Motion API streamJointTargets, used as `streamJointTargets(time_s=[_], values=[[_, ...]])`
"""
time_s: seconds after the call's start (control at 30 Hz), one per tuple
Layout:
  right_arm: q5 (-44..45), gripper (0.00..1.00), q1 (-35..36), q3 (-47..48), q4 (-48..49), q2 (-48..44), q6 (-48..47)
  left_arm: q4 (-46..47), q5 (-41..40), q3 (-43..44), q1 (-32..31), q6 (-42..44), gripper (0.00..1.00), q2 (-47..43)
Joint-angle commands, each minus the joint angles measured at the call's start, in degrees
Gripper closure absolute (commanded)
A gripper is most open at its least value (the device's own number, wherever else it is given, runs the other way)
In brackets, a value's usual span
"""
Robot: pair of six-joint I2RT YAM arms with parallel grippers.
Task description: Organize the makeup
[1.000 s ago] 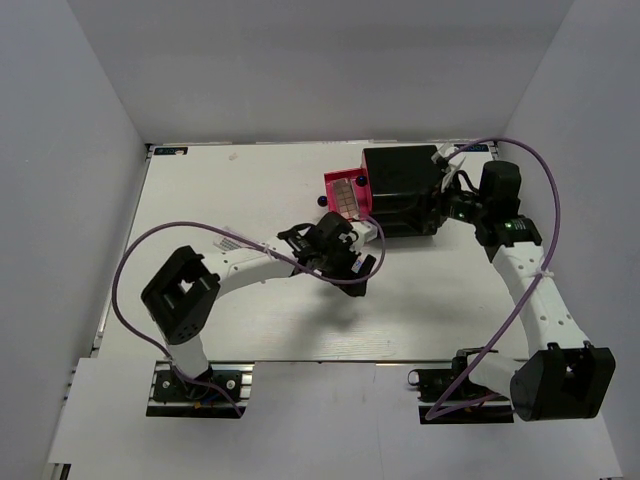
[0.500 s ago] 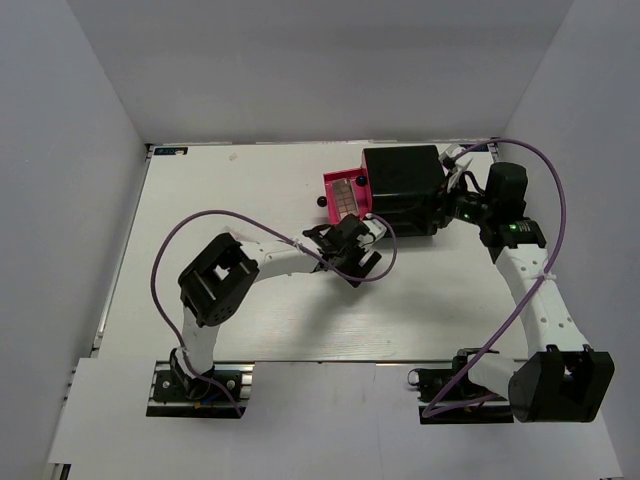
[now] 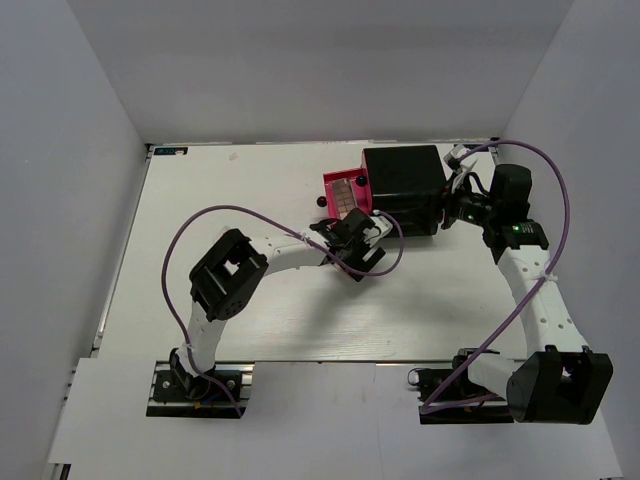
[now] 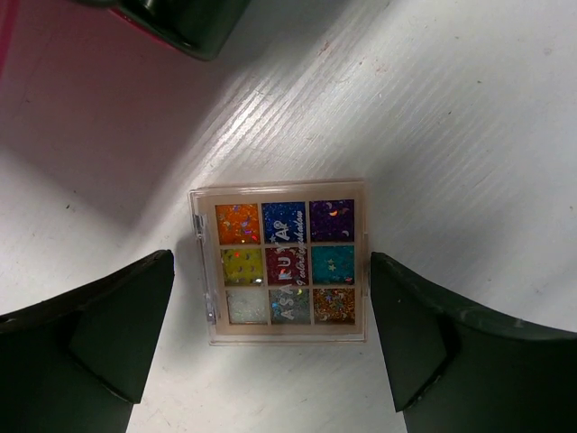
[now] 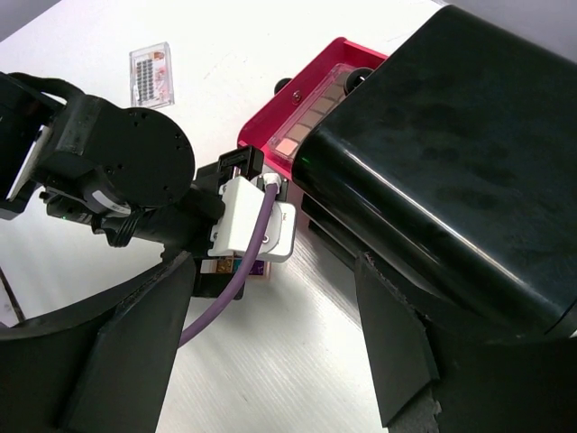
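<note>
Left gripper (image 4: 270, 320) poised over the square multicolour palette (image 4: 287, 262), just in front of the black drawer box (image 3: 402, 188).

The left gripper is spread wide and holds nothing. Its fingers (image 4: 99, 334) stand either side of the palette, which lies flat on the table, clear lid up, just before the box and near its open pink drawer (image 3: 345, 195). The right gripper (image 5: 270, 338) is also spread and empty, at the box's right side. The likely trouble is that the palette looks thin and slick. Fingers closing too high could slip off its edges or skid it away, and too low they would scrape the white wood-grain table (image 3: 250, 310). Plain pale walls (image 3: 300, 70) enclose the table behind the box.
</note>
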Motion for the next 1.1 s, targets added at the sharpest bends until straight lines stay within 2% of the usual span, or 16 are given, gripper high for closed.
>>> streamJointTargets(time_s=[0.0,0.33,0.43,0.57,0.6,0.67,0.7,0.8,0.93,1.0,1.07], values=[[-1.94,0.23,-0.49,-0.3,2.33,-1.29,0.8,-2.69,1.6,1.06,0.24,0.16,0.02,0.68],[-3.0,0.24,-0.57,-0.38,2.59,-1.91,1.59,-3.57,4.33,-1.31,0.77,-1.69,0.05,-0.02],[-3.26,0.24,-0.49,-0.47,2.68,-1.99,1.68,-3.22,5.03,-2.8,0.77,-1.78,0.09,-1.16],[-3.61,0.24,-2.33,-0.56,2.77,-2.35,1.86,-1.9,5.3,-5.35,0.77,-4.32,0.31,-3.45],[-3.79,0.24,-2.51,-0.65,2.86,-2.52,1.86,-1.72,5.56,-6.49,0.77,-4.33,0.4,-4.06],[-4.05,0.24,-2.6,-0.65,2.86,-2.61,1.86,-1.19,6.09,-7.64,0.77,-4.68,0.51,-6.43],[-4.14,0.24,-2.68,-0.73,3.03,-2.7,1.95,-1.02,6.09,-8.42,0.77,-4.85,0.61,-7.57],[-4.32,0.25,-2.86,-0.82,3.12,-2.79,1.95,-0.49,9.25,-9.83,0.77,-5.73,0.68,-12.75],[-4.49,0.28,-3.04,-1.0,3.12,-2.87,2.03,0.91,8.29,-11.77,1.39,-8.27,0.73,-20.66],[-4.84,0.33,-3.12,-0.91,3.38,-2.79,1.95,1.97,4.7,-12.21,2.96,-11.0,0.76,-24.45],[-5.11,0.43,-3.21,-0.82,3.3,-2.79,1.95,2.5,1.71,-11.51,4.8,-13.55,0.78,-25.86]])
